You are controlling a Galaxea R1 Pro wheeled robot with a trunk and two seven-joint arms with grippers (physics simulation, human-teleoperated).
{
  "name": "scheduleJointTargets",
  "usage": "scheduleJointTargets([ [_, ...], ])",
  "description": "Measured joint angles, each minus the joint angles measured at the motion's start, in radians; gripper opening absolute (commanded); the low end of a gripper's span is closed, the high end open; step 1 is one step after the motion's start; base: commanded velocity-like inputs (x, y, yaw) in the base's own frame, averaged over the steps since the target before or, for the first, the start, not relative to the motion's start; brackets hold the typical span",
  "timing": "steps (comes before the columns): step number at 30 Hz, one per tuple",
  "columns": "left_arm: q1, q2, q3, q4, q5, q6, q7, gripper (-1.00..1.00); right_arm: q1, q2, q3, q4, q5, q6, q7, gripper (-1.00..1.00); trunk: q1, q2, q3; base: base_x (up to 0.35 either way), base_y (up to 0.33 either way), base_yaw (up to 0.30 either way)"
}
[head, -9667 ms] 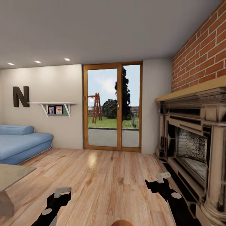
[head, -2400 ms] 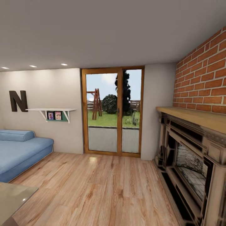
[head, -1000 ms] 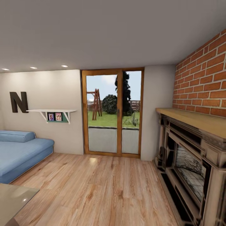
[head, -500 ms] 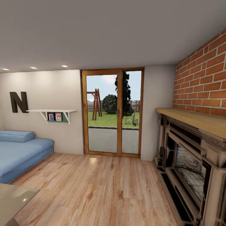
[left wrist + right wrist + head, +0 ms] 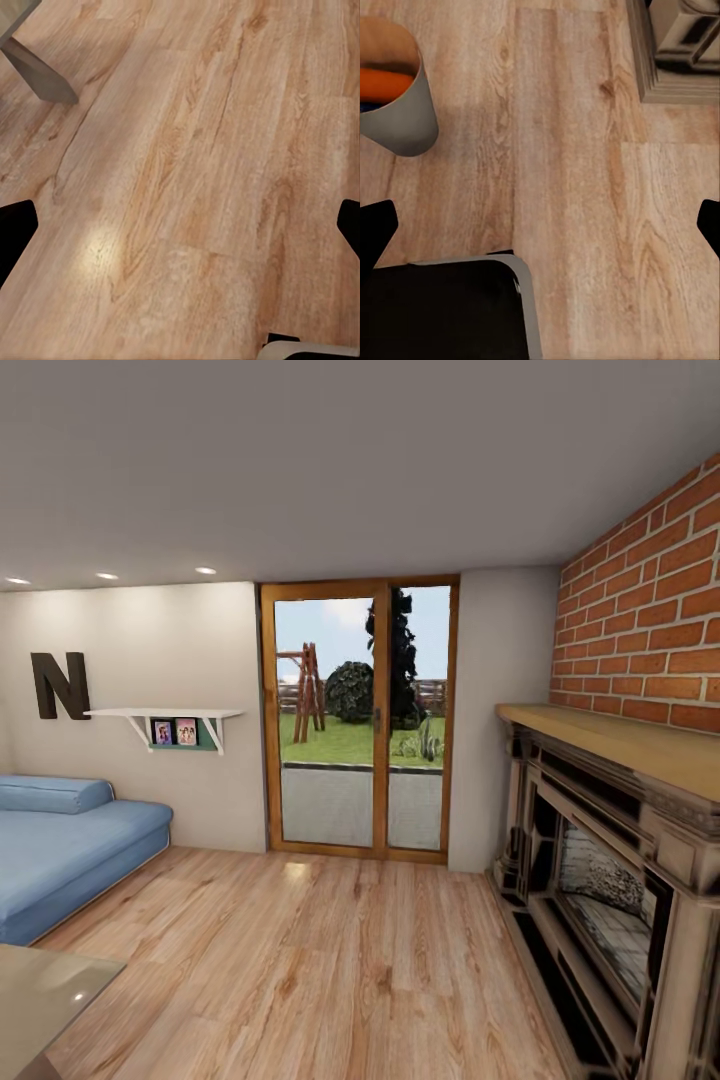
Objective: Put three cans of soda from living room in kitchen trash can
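In the right wrist view the tash can [image 5: 403,120], a pale grey bucket with a brown inner wall, stands over the wooden floor off to one side of my right gripper [image 5: 540,225]. An orange can of soda [image 5: 384,81] lies inside it. The right gripper is open, its black fingertips [image 5: 375,225] spread to the frame's edges with nothing between them. My left gripper [image 5: 180,225] is also open over bare floor boards, fingertips [image 5: 13,229] wide apart. The head view looks across the living room.
A blue sofa [image 5: 60,850] lies at the left and a glass coffee table corner [image 5: 40,985] at the lower left. The brick fireplace [image 5: 620,860] lines the right wall. A glass patio door [image 5: 360,720] is straight ahead. Open wooden floor [image 5: 330,960] runs between them.
Since the earliest frame the head view has risen higher, and both arms have left it. Over the last second nothing has visibly changed.
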Motion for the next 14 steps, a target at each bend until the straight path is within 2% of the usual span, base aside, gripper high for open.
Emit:
scheduleJointTargets([
  [14,-0.002,0.000,0.000,0.000,0.000,0.000,0.000,1.00,0.000,0.003,0.000,-0.001,-0.001,0.000,-0.001,1.00,0.000,0.000,0.000,0.000,0.000,0.000],
])
